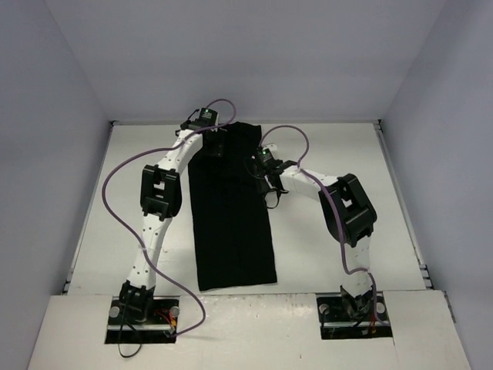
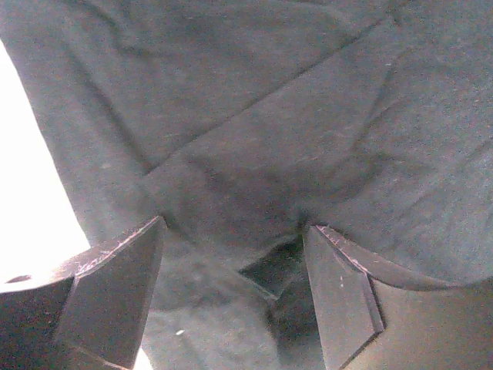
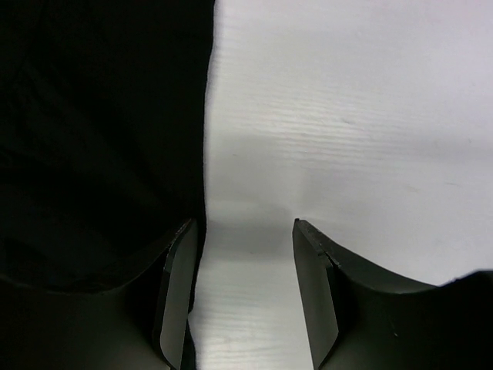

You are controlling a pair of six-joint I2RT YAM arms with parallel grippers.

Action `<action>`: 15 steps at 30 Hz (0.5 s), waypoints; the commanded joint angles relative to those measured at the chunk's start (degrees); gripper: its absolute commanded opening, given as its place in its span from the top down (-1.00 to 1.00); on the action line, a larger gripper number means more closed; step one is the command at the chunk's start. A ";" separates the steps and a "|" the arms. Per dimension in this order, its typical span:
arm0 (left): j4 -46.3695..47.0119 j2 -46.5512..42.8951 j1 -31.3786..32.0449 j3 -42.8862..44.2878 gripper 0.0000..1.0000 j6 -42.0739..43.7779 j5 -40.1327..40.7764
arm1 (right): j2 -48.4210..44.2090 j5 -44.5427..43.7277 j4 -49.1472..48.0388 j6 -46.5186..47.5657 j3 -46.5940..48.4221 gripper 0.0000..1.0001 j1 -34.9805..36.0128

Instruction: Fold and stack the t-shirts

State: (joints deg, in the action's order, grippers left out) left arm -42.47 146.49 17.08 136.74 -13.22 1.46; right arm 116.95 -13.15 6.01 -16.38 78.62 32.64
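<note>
The black t-shirt (image 1: 231, 223) lies on the white table as a long narrow strip running from near to far. My left gripper (image 1: 215, 146) hangs over its far end. In the left wrist view that gripper (image 2: 235, 223) is open, with creased black cloth (image 2: 269, 116) and a small raised fold beneath it, and nothing between the fingers. My right gripper (image 1: 271, 193) is at the strip's right edge, about a third of the way down from its far end. It (image 3: 245, 222) stands open over bare table, its left finger at the edge of the t-shirt (image 3: 100, 116).
The white table (image 1: 347, 154) is closed in by grey walls at the back and on both sides. Purple cables (image 1: 115, 173) loop off both arms. A pale board (image 1: 254, 324) spans the near edge round the arm bases.
</note>
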 commanded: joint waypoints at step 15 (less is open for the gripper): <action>-2.18 -65.92 2.29 -59.16 -0.37 -15.62 -6.27 | -30.07 11.05 11.67 -5.08 -13.69 -0.03 -2.87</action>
State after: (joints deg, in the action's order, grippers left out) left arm -41.42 90.82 17.56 95.70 -20.78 -1.42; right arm 91.54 -5.53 14.48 -16.06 72.99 27.27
